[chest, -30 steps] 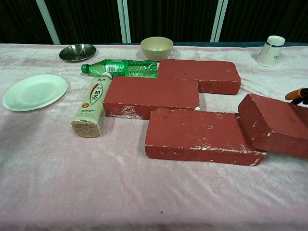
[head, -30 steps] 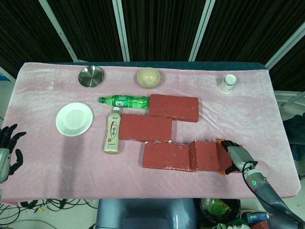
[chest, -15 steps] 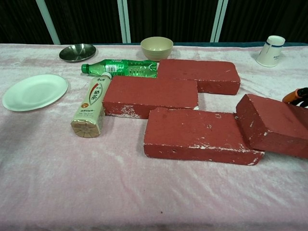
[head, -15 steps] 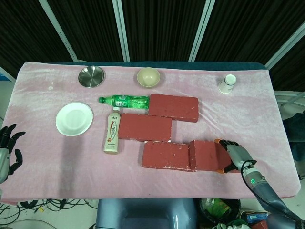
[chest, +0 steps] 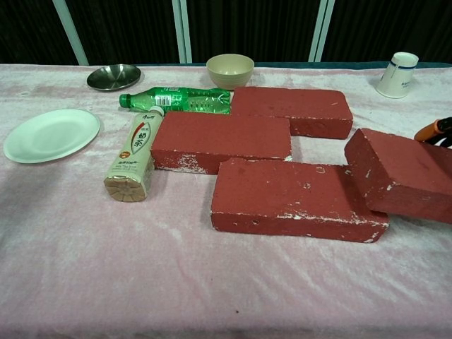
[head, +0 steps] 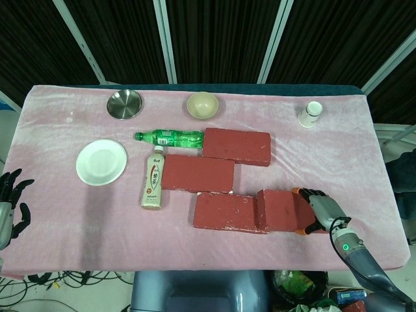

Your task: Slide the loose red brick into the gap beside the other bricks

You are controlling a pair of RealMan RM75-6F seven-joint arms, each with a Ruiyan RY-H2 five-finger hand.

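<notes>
Three red bricks lie stepped on the pink cloth: a back brick (head: 237, 146) (chest: 293, 109), a middle brick (head: 198, 173) (chest: 222, 138) and a front brick (head: 224, 211) (chest: 289, 198). The loose red brick (head: 279, 209) (chest: 399, 173) is tilted, its left end lying on the front brick's right end. My right hand (head: 322, 209) grips its right end; in the chest view only an orange fingertip (chest: 433, 131) shows. Bare cloth lies to the right of the middle brick. My left hand (head: 10, 205) hangs at the table's left edge, fingers apart, holding nothing.
A green bottle (head: 169, 137) and a beige drink bottle (head: 153, 178) lie left of the bricks. Further left is a white plate (head: 101, 162). A steel dish (head: 125, 104), a beige bowl (head: 202, 104) and a paper cup (head: 310, 114) stand along the back.
The right hand has raised the loose brick a little. The left hand has stayed put.
</notes>
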